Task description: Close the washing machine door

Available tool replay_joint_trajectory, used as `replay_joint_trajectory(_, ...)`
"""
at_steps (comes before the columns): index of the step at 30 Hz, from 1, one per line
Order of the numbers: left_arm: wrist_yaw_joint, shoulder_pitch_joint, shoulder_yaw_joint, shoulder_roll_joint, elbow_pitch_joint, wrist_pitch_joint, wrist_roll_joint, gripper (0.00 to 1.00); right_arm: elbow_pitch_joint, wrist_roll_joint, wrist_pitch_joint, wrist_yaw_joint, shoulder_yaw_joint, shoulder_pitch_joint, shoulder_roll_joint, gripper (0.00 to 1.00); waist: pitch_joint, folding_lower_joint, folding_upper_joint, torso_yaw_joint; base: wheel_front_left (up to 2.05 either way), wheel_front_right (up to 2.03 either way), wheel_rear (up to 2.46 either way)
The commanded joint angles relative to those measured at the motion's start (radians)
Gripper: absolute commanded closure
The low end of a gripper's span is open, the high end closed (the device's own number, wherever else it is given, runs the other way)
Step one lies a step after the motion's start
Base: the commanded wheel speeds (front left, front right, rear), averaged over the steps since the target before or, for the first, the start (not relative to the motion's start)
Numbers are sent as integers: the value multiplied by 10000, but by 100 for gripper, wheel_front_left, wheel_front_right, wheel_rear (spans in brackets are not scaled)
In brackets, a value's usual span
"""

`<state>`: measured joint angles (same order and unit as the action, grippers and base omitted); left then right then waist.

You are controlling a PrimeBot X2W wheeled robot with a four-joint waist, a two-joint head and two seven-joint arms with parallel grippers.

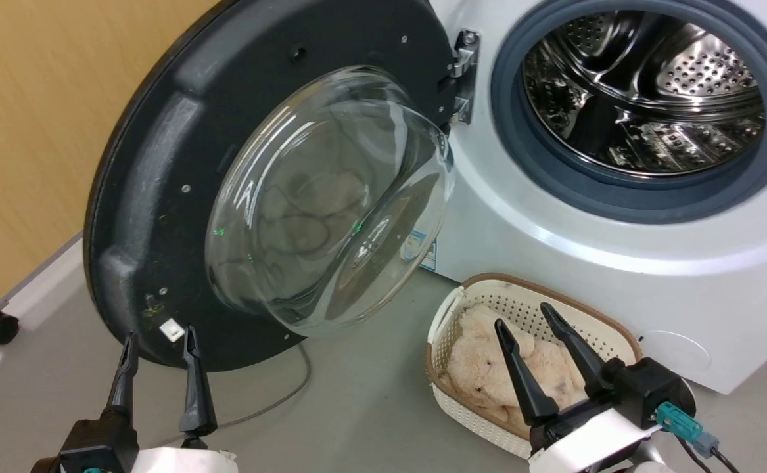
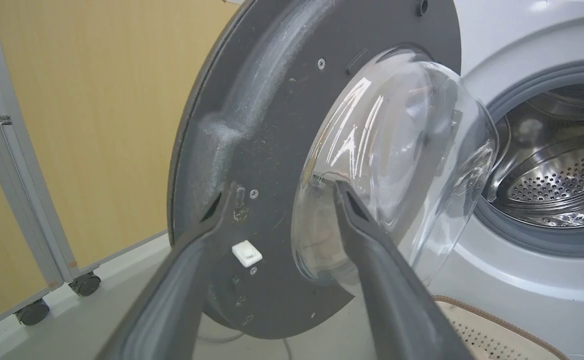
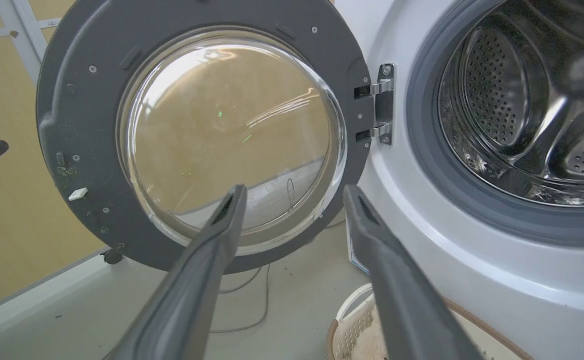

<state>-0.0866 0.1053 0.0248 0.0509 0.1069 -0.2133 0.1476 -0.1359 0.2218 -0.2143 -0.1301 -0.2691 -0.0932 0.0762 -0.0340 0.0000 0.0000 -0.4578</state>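
Grey floor (image 1: 357,407) before a yellow wood-grain wall panel (image 1: 41,118) at the far left. The washing machine (image 1: 620,263) — white, front-loading — stands at the right, its perforated steel drum (image 1: 646,85) exposed inside the grey rubber gasket (image 1: 521,157). The washing machine door (image 1: 160,164) stands swung wide open to the left on its metal hinge (image 1: 465,66), with its inner face and bulging glass window (image 1: 330,197) turned toward the robot. Left tool (image 1: 160,336): fingers spread, nothing between them, tips up at the door's lower rim; contact cannot be told. Right tool (image 1: 523,315): fingers likewise parted and empty, raised in front of a cream perforated basket (image 1: 442,315) that holds a pale plush toy (image 1: 482,368) and sits on the floor just beside the machine's lower front. A thin grey cable (image 1: 291,387) lies on the floor beneath the door.
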Motion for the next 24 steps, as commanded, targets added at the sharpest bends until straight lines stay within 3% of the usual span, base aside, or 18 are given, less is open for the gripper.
replay_joint_trajectory(1,-56,122,27,-6,76,-114,80,0,-66,124,-107,-5,-106,-187,58,0,-17,0,0,-110,0,0,0)
replay_joint_trajectory(24,-78,246,232,-7,226,-485,279,0,-329,445,-475,-6,-630,-326,60,0,75,0,0,-805,0,0,0)
